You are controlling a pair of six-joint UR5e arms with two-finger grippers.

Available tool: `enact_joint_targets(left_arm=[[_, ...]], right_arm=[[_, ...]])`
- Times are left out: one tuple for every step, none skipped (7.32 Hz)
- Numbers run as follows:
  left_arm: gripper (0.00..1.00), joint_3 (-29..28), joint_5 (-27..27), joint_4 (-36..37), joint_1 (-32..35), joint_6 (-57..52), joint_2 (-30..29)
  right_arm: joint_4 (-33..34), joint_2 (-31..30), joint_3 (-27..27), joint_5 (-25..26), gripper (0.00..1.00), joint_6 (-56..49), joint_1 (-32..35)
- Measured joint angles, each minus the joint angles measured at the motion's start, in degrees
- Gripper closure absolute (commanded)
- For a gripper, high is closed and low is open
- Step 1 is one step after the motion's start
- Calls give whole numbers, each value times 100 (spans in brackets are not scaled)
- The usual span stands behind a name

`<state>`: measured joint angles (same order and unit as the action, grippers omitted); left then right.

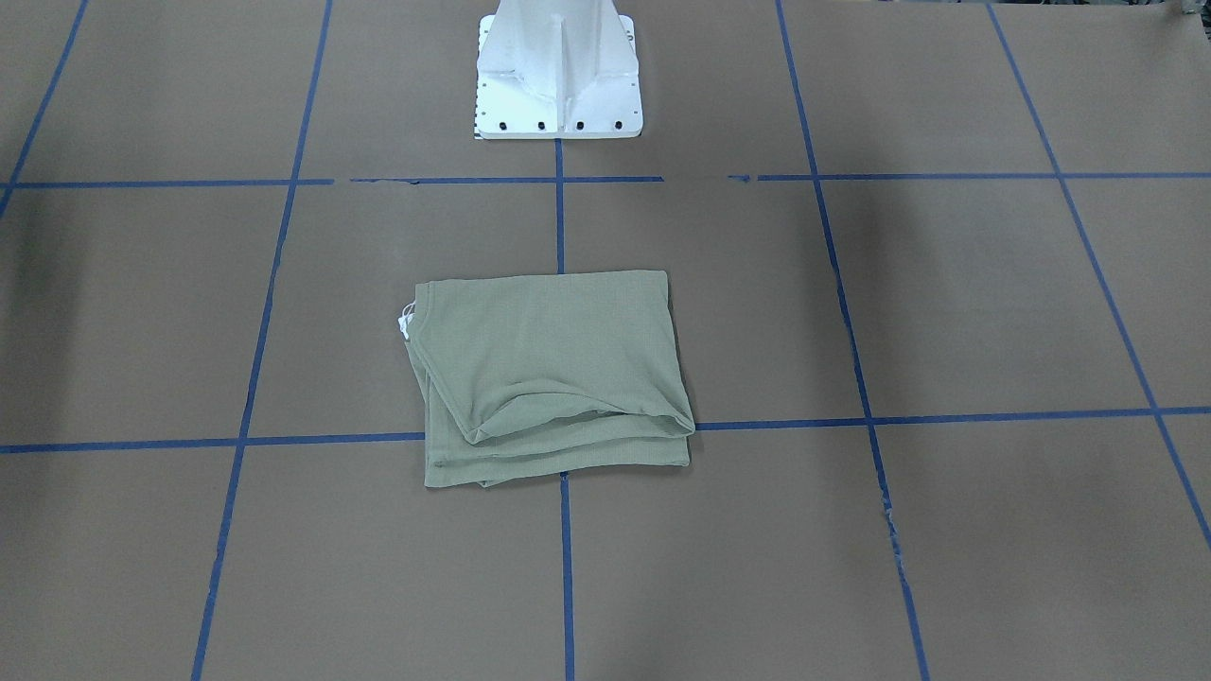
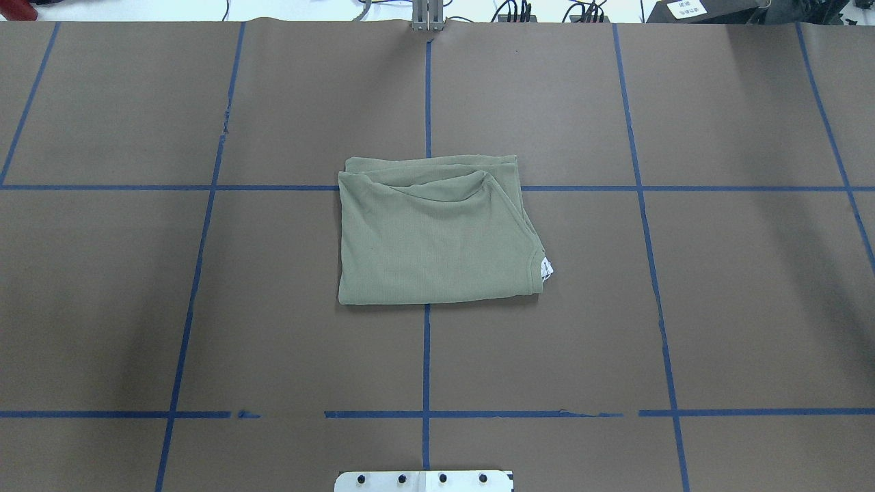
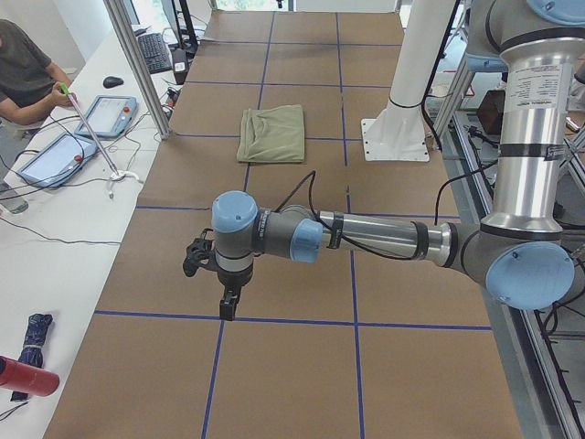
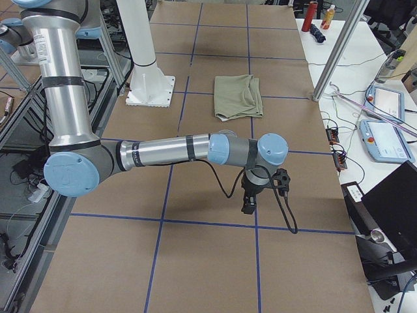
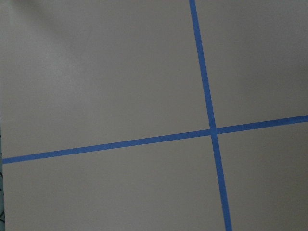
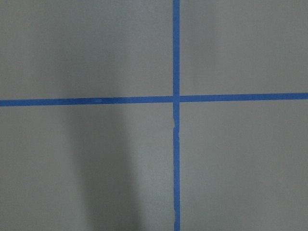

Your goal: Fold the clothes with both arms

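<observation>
The clothes, one pale sage-green knit shirt, lie folded into a rough rectangle at the table's centre, also visible from the front and from both ends. A white tag pokes out at its neck edge. Both arms are stretched out far from the shirt, towards the table's ends. The left gripper hangs above bare table, and so does the right gripper. From these side views I cannot tell whether either is open or shut. Both wrist views show only brown surface with blue tape.
The white base pedestal stands behind the shirt. Blue tape lines grid the brown table. A seated person and touch pendants occupy the white bench alongside, with the same pendants in the right-end view.
</observation>
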<state>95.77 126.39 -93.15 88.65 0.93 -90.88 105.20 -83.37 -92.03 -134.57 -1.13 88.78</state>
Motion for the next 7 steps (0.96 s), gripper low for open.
enact_joint_targets(left_arm=[[0,55,12,124,-3,2,-22],[0,74,41,168,-4,-3,-30],[0,61,113,185,-5,-12,-32],[0,43,177,188,-5,-20,-29],[0,32,205,182,-5,-35,-10],[0,13,214,173,-5,-53,15],[0,-8,220,168,-5,-64,32]], right_arm=[[-203,-194,0,-60,0,19,114],[-596,-478,0,-101,0,80,208],[-909,-681,0,-129,0,222,267],[-1056,-776,6,-146,0,350,292],[-1113,-810,20,-153,0,414,301],[-1132,-818,29,-156,0,441,303],[-1138,-818,29,-157,0,451,306]])
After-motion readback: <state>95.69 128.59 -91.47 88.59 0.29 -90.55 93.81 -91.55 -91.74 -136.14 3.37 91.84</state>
